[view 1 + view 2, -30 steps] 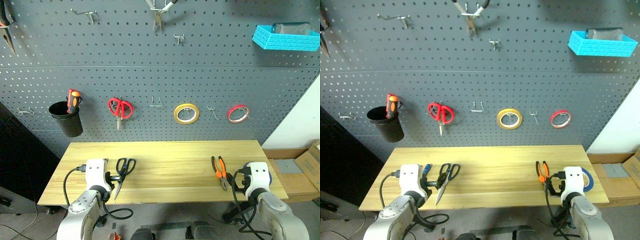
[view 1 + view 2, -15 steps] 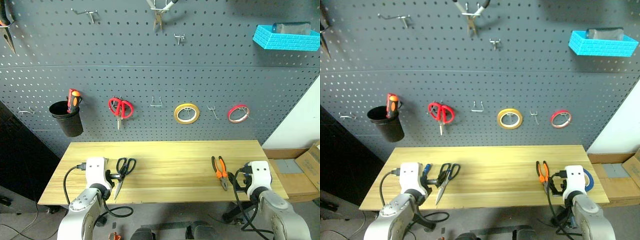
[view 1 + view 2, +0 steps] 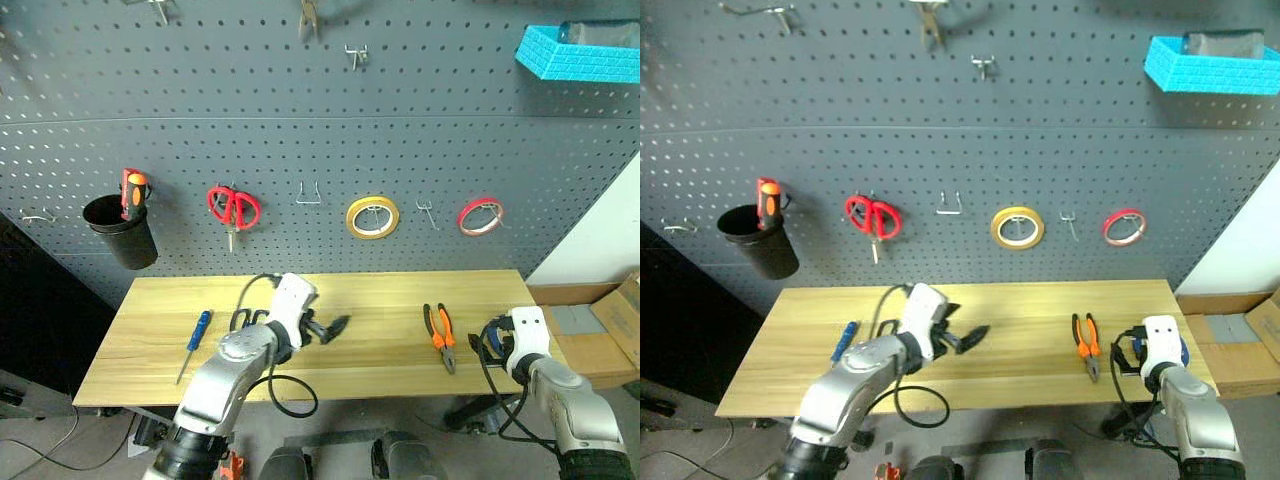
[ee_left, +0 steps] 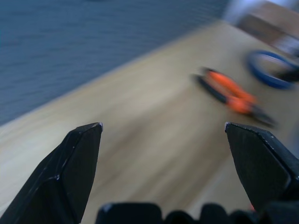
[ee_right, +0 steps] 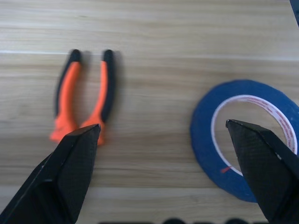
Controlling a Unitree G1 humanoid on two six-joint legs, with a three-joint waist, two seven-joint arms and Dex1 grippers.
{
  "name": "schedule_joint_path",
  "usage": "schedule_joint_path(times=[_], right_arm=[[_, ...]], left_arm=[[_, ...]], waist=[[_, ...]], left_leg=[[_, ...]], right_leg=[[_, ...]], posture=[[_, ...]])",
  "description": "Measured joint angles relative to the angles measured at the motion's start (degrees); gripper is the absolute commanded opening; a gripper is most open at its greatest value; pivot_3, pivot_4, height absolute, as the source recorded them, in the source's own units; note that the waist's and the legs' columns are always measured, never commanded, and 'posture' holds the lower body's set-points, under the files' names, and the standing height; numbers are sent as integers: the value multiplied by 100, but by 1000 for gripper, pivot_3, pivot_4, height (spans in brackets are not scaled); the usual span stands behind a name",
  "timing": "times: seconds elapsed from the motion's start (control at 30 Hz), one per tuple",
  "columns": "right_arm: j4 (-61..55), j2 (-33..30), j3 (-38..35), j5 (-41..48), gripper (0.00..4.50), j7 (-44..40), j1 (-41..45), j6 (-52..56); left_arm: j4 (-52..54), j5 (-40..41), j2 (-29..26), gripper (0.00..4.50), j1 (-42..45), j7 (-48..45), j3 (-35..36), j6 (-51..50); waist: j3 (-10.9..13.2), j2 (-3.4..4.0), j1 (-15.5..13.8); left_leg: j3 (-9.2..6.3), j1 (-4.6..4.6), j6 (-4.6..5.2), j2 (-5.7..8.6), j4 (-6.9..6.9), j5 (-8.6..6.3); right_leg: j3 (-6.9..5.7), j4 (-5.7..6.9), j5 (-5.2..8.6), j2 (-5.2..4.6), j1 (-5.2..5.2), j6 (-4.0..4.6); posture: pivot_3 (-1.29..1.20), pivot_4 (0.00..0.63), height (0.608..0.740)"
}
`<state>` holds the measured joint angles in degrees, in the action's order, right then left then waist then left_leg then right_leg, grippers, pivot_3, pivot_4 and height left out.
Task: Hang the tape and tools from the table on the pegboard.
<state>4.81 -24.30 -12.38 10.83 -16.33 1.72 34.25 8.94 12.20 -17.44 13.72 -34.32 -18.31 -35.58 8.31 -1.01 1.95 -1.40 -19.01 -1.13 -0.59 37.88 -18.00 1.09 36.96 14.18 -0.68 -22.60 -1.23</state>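
I read this as the approach step: nothing is gripped yet, and every task item lies on the table point(image 3: 380, 290).

Left gripper point(image 3: 335, 325): fingers spread wide and empty, held above the middle of the tabletop and pointing toward the right-hand side. Its arm covers most of the dark-handled scissors point(image 3: 242, 318), of which I see parts of both loops. The blue-handled screwdriver point(image 3: 194, 340) lies free near the table's left end.

Right gripper point(image 5: 168, 135): fingers wide apart and empty, poised over the table's right end. In the right wrist view, the orange-and-black pliers point(image 5: 84, 93) lie toward one finger and the blue tape point(image 5: 243, 140) toward the other, both flat on the planks and a little apart from each other.

Next move, as I judge it: I lower the right gripper over either the tape's rim or the pliers' handles and close. The tape lies flat, so one finger must go inside its core.

On the pegboard point(image 3: 300, 150) the red scissors point(image 3: 232, 208), yellow roll point(image 3: 372, 217) and thin red roll point(image 3: 480, 216) already hang. A black cup point(image 3: 120, 230) and a blue basket point(image 3: 578, 58) are mounted there too. Bare hooks point(image 3: 311, 195) remain between the hung items. Nothing blocks either gripper; the reach across the table to the hooks is the main difficulty.
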Motion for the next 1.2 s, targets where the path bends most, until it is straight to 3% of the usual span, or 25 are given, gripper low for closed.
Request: schedule_joint_path(times=[0.27, 0.43, 0.63, 1.03, 1.07, 1.2], right_arm=[[778, -233, 3, -53, 4487, -215, 705, -21], [1285, -239, -144, 132, 4487, -270, 1138, 161], [2297, -303, -427, 351, 4487, -398, 1662, 256], [2821, -386, -458, 554, 625, -788, 1950, 315], [2826, -401, -415, 512, 406, -801, 1948, 278], [2868, -473, -179, 292, 388, -863, 1916, -20]], left_arm=[[-1604, -572, 586, 4492, 1273, -1105, -1253, 1202], [-2461, -820, 977, 4492, 1692, -1277, -1324, 1801], [-2779, -966, 1051, 4492, 1760, -1545, -1349, 2165], [-2736, -1054, 1119, 4500, 1686, -1700, -1333, 2221], [-2725, -1053, 1123, 4500, 1687, -1698, -1320, 2216], [-2711, -1051, 1144, 4500, 1686, -1686, -1243, 2219]], waist=[[311, 8, 75], [498, 8, 151], [569, 8, 170], [571, 8, 155], [571, 8, 157], [568, 11, 151]], left_leg=[[-7, -94, 7, -2, 9, -2], [-10, -121, 18, -5, 10, -8], [-12, -181, 19, -5, 29, -8], [-12, -181, 19, -4, 32, -7], [-12, -181, 19, -5, 32, -7], [-10, -180, 18, -3, 38, -7]], right_leg=[[16, -1, -33, -6, -74, 9], [13, -2, -32, -22, -91, 7], [8, 8, -37, -43, -157, -7], [5, 8, -42, -47, -156, -16], [5, 8, -43, -47, -156, -18], [2, 8, -47, -46, -155, -26]], posture=[[-130, 267, 740], [-141, 283, 740], [-124, 280, 740], [-107, 251, 740], [-107, 251, 740], [-111, 224, 740]])
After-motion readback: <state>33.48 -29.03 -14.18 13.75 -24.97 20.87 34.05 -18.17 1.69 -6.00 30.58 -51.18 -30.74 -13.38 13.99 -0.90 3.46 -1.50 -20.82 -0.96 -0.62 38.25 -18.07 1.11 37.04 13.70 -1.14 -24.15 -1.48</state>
